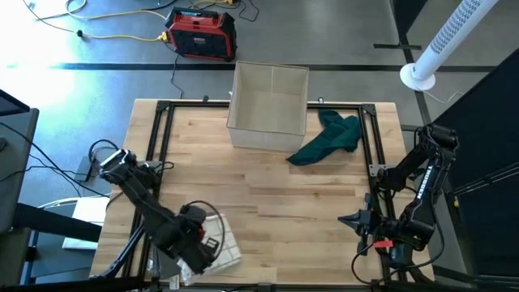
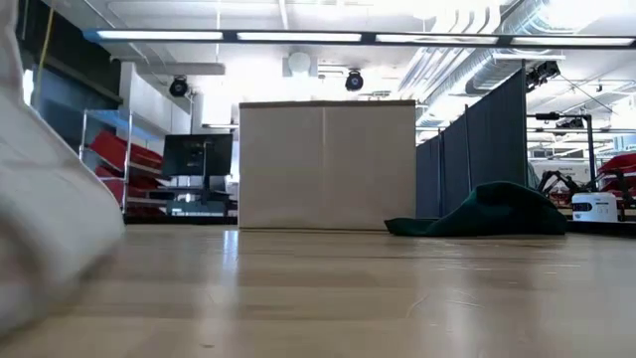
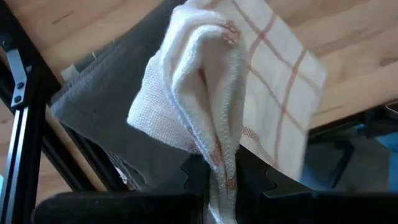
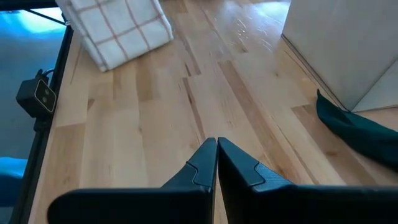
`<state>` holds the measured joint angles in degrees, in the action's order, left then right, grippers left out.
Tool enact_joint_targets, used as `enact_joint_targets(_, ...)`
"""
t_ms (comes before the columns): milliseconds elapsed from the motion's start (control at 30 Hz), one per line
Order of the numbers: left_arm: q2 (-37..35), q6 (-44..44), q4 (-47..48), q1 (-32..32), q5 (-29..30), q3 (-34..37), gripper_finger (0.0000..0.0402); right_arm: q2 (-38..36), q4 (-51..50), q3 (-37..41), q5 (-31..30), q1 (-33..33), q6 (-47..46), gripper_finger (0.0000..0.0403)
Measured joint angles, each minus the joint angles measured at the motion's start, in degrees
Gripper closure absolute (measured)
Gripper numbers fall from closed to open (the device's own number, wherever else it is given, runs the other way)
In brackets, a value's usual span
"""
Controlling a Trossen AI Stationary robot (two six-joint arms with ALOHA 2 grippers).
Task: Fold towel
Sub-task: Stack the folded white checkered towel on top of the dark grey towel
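Observation:
A white towel with thin red checks [image 3: 236, 81] hangs bunched at the table's near left corner, with my left gripper [image 3: 219, 177] shut on it and pointing down. The high view shows that gripper [image 1: 201, 243] above the towel [image 1: 227, 243]. The towel also shows in the right wrist view [image 4: 118, 28] and as a pale blur in the low view [image 2: 50, 219]. A grey cloth [image 3: 106, 118] lies under it. My right gripper [image 4: 216, 149] is shut on nothing near the table's right near edge [image 1: 345, 219]. My left gripper pinches a gathered fold of the white towel [image 3: 217, 158] between its two fingers, several layers bunched together. The fingers come from above, pointing down. The towel hangs slack below them over the grey cloth; whether its lower end rests there I cannot tell.
A dark green towel [image 1: 328, 138] lies crumpled at the far right, against an open beige box [image 1: 268, 105] at the far middle. A black frame rail [image 1: 158, 138] runs along the table's edges. Bare wood [image 1: 276, 203] spans the middle.

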<state>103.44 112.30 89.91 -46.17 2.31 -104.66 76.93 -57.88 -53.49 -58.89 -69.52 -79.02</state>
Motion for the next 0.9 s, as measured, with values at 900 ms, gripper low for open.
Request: enact_joint_targets(900,-20.3,10.6,-29.2,-13.2,-5.5,47.5,0.0371,0.0,-0.1,0.0,0.4,0.2,-2.0,0.0403)
